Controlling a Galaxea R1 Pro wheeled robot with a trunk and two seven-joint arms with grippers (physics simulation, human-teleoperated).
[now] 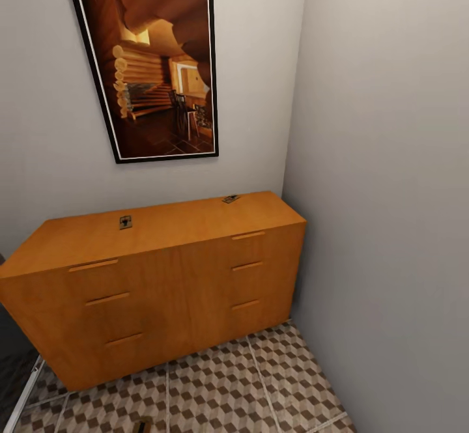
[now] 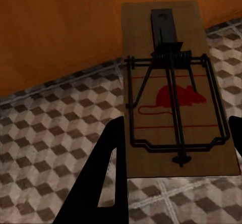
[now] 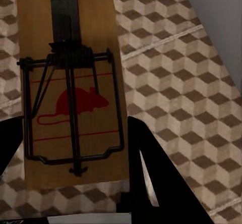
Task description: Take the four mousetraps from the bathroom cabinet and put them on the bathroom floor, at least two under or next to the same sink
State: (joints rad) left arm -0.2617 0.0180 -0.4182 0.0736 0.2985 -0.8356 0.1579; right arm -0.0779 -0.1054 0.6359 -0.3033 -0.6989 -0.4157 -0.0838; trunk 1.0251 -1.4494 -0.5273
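Orange-brown wooden cabinet, smooth and flat-topped, carries two small brown mousetrap boards: one near the top's middle, another at its back right corner. The left end effector grips a third wooden trap with dark wire spring and red mouse print; the right end effector likewise clamps a fourth. Both hang over the cube-patterned tile floor. Thin boards may slip from the black fingers, or fall far from any sink.

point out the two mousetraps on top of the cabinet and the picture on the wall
left mousetrap (image 1: 126, 222), head view, board middle
right mousetrap (image 1: 230, 198), head view, board middle
framed picture (image 1: 159, 68), head view, canvas middle
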